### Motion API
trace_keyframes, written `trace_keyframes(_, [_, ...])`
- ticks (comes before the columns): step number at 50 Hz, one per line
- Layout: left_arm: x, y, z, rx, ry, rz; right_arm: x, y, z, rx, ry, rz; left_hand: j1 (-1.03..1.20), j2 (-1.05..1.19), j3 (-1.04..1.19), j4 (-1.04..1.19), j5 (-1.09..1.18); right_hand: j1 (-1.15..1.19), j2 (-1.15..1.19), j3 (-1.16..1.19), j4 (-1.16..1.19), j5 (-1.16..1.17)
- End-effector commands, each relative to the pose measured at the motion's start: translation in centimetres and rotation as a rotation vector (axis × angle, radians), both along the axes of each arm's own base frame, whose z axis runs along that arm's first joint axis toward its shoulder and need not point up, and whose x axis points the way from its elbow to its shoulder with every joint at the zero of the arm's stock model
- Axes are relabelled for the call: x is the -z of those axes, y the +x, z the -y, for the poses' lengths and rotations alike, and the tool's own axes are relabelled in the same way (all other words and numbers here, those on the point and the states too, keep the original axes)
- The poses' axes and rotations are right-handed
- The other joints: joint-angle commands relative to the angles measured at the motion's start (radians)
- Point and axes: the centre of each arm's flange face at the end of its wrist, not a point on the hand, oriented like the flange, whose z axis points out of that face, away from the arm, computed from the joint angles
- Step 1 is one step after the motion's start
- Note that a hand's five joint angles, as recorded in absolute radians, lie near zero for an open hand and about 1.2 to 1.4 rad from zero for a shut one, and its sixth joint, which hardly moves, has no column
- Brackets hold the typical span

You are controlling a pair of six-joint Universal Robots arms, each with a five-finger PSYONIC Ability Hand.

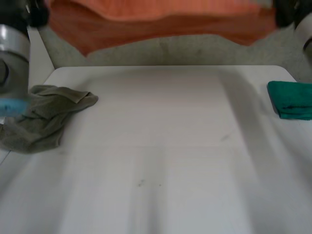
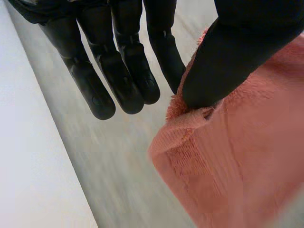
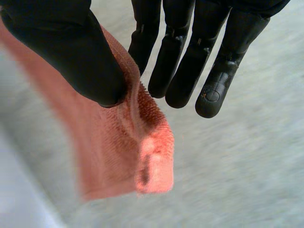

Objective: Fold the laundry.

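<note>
A: Towel (image 1: 161, 22)?
B: Orange, held up in the air past the table's (image 1: 161, 146) far edge, stretched wide between both hands and sagging a little in the middle.
A: Left hand (image 2: 118, 71)?
B: Thumb pinches the towel (image 2: 237, 161) at a hemmed corner against the nearest finger. The other fingers are straight, clear of the cloth.
A: Right hand (image 3: 185, 61)?
B: Same grip. Thumb presses the towel's (image 3: 123, 152) hem against a straight finger, and the corner hangs just below the thumb.
A: On the table?
B: Grey cloth (image 1: 44, 117) crumpled at the left side. Green cloth (image 1: 292, 100) folded at the right edge. They lie well apart.
</note>
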Motion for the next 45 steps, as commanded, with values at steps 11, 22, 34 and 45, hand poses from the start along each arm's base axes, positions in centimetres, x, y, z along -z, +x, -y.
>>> trace_keyframes(11, [18.5, 0.4, -4.8, 0.105, 0.598, 0.251, 18.7, -1.9, -3.1, -0.105, 0.5, -0.311, 0.259, 0.194, 0.202, 0.193, 0.256, 0.429, 0.223, 0.213, 0.207, 0.23])
trace_keyframes(22, [17.4, 5.4, -12.1, 0.044, 0.868, 0.696, 14.5, -7.1, -9.9, -0.055, 0.905, -0.373, 0.259, 0.194, 0.202, 0.193, 0.256, 0.429, 0.223, 0.213, 0.207, 0.23])
trace_keyframes(34, [15.8, 5.0, -16.3, 0.175, 0.899, 0.836, 13.1, -8.4, -12.8, -0.074, 0.922, -0.512, 0.259, 0.194, 0.202, 0.193, 0.256, 0.429, 0.223, 0.213, 0.207, 0.23])
trace_keyframes(45, [15.3, 1.5, -8.7, 0.12, 0.687, 0.571, 16.8, -5.6, -5.8, 0.087, 0.744, -0.497, 0.259, 0.194, 0.202, 0.193, 0.256, 0.429, 0.223, 0.213, 0.207, 0.23])
